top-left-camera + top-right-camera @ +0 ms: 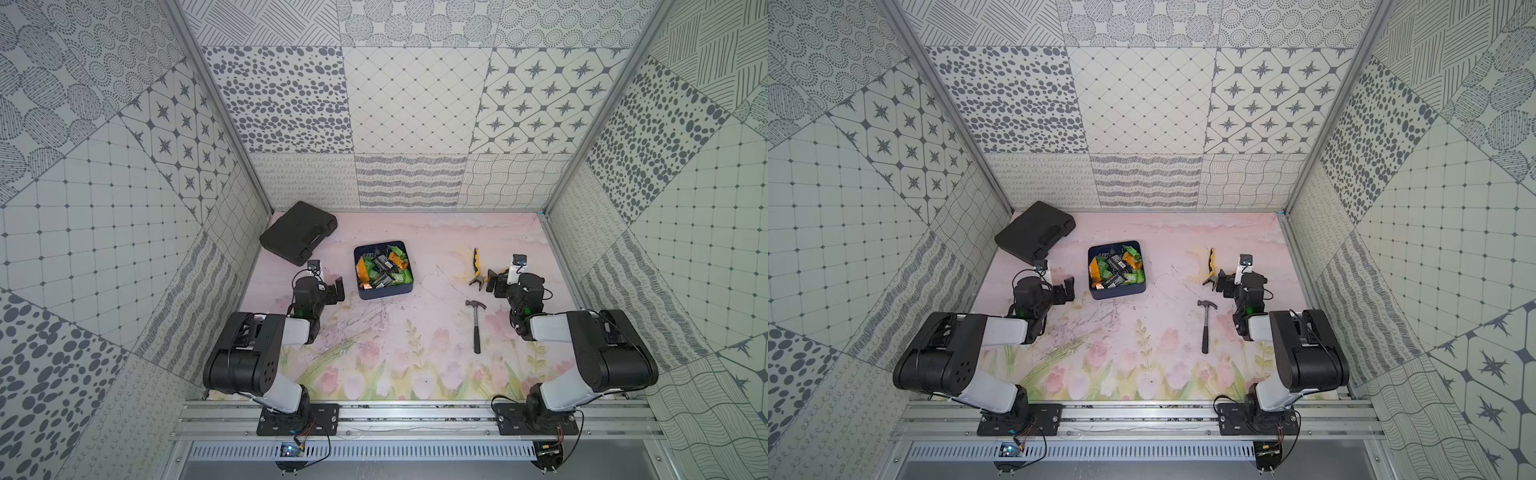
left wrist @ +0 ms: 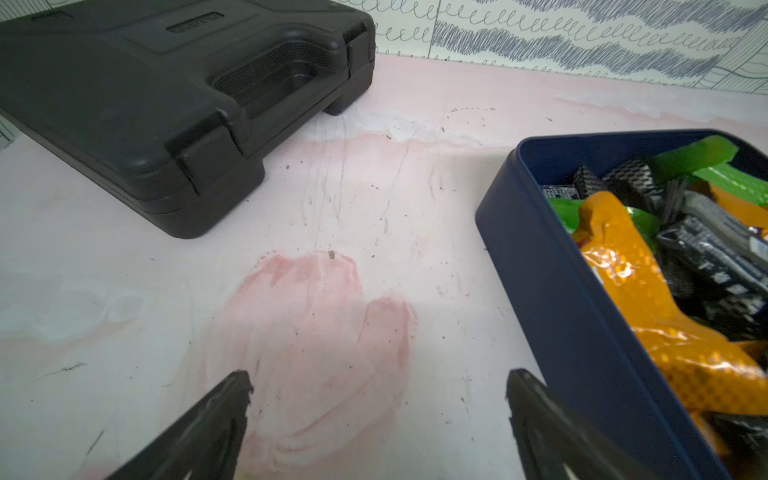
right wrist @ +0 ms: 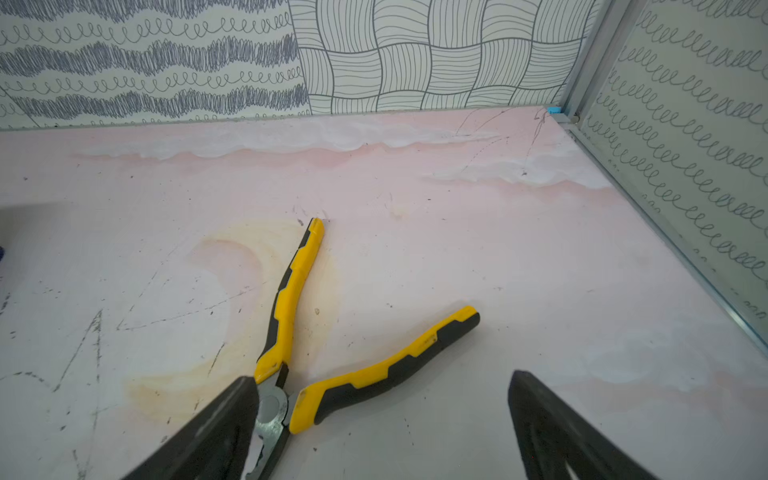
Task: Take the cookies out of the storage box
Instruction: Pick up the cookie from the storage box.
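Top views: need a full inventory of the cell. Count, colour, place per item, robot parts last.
storage box: one, navy blue, centre of the table, towards the back
cookies: many, green, orange and black, piled inside the storage box
case: one, black, closed, back left corner
pliers: one, yellow and black handles spread apart, right of the storage box
hammer: one, dark handle, lying flat in front of the pliers
table: one, pink floral top
left gripper: one, black, jaws open and empty, just left of the storage box
right gripper: one, black, jaws open and empty, by the pliers' head
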Tool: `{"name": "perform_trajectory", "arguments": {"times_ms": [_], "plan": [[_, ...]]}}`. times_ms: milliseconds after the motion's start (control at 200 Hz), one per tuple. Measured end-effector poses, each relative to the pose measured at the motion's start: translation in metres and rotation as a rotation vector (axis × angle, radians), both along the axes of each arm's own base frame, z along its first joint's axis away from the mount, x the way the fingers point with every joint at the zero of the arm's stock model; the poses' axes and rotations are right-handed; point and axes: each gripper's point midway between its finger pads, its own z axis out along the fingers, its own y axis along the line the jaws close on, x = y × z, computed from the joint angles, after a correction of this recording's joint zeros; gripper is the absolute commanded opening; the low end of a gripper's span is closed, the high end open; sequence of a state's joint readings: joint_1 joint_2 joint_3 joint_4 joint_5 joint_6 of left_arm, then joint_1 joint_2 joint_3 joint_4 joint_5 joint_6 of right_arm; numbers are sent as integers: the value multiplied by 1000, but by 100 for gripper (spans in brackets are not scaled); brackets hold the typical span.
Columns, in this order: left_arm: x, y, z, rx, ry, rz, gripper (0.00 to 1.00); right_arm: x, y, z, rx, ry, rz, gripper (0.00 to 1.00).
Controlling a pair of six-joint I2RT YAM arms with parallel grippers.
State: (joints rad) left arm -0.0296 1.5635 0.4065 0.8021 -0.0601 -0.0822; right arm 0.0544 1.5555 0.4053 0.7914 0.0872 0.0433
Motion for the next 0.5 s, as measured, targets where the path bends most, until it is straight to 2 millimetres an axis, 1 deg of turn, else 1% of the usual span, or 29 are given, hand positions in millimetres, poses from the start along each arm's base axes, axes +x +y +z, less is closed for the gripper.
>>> {"name": "perform_trajectory", "arguments": {"times_ms": [500], "plan": [[0,0,0,0,0,0,99,0,3,0,0,0,18,98]]}}
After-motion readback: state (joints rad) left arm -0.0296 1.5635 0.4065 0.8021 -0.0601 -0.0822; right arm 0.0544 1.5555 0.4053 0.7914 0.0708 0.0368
